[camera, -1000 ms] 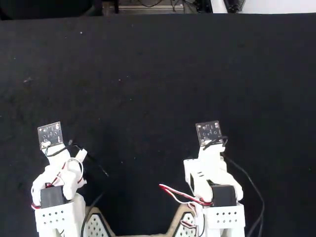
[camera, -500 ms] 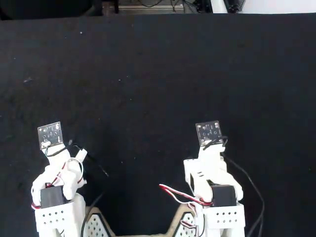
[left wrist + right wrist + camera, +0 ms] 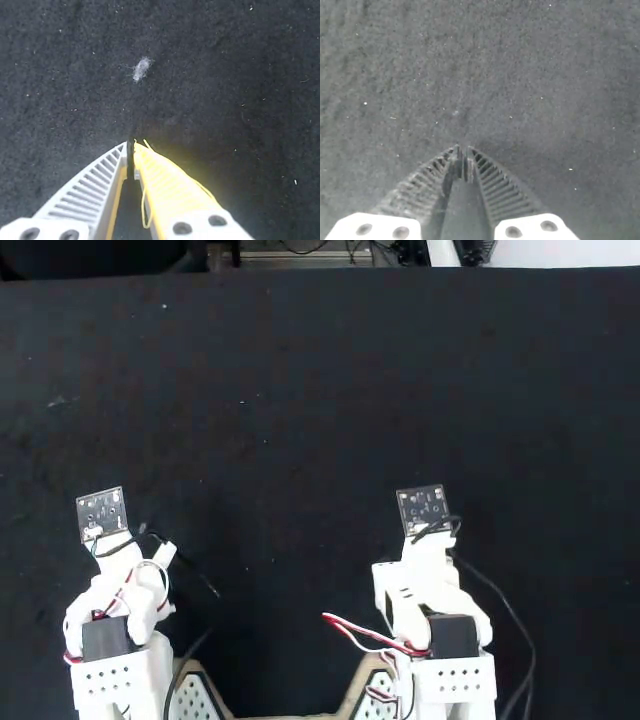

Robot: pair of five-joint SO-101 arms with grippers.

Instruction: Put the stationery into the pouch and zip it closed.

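Both arms sit folded at the near edge of a black cloth-covered table (image 3: 320, 390). The left arm (image 3: 115, 590) is at the near left and the right arm (image 3: 430, 590) at the near right. In the left wrist view my left gripper (image 3: 133, 146) hangs just over the bare cloth, its white finger and yellow finger (image 3: 165, 180) pressed tip to tip with nothing between them. My right gripper (image 3: 462, 151) is likewise shut and empty above the cloth, with its dark ribbed fingers (image 3: 492, 180) touching at the tips.
A small tuft of grey lint (image 3: 141, 68) lies on the cloth ahead of the left gripper. The table's far edge (image 3: 320, 268) borders cables and equipment. A wooden base plate (image 3: 270, 695) sits between the two arm mounts.
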